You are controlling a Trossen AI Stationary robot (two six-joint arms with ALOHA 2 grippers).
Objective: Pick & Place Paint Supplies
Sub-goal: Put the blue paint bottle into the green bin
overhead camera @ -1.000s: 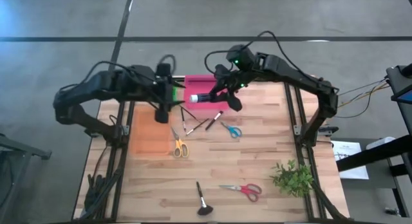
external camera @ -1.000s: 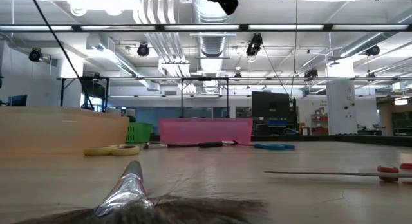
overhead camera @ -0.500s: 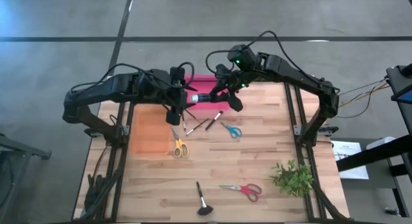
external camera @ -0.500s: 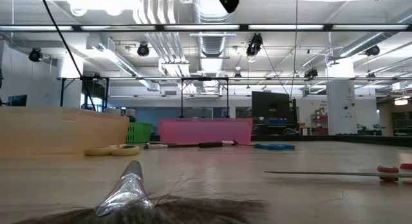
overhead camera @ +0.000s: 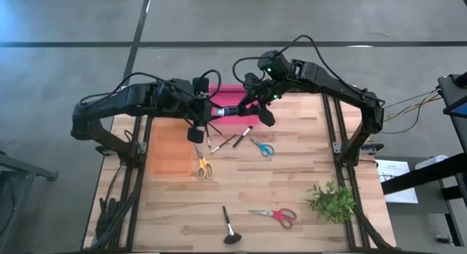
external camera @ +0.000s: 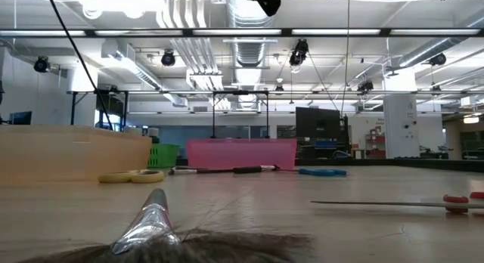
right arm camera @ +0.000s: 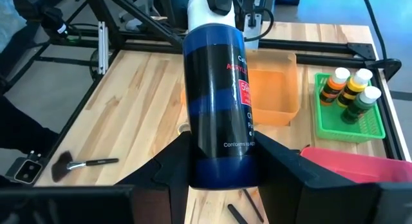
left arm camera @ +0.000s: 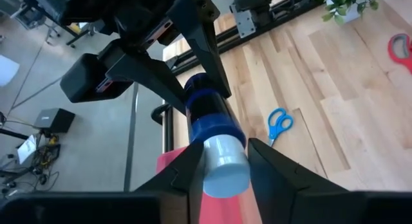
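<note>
Clamping opposite ends, we see the right end effector [right arm camera: 219, 161] gripping the blue-and-black paint bottle [right arm camera: 217, 89]; the left end effector [left arm camera: 222, 161] pinches its white cap [left arm camera: 223, 165] above the pink bin [overhead camera: 232, 117].

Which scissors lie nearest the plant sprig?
The red-handled scissors, just left of the sprig; the blue and yellow pairs lie farther up the table.

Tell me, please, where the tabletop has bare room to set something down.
Free: the strip between the plant sprig and blue scissors, and the near-left corner below the orange bin. Crowded: around the brushes and yellow scissors, under both arms.
</note>
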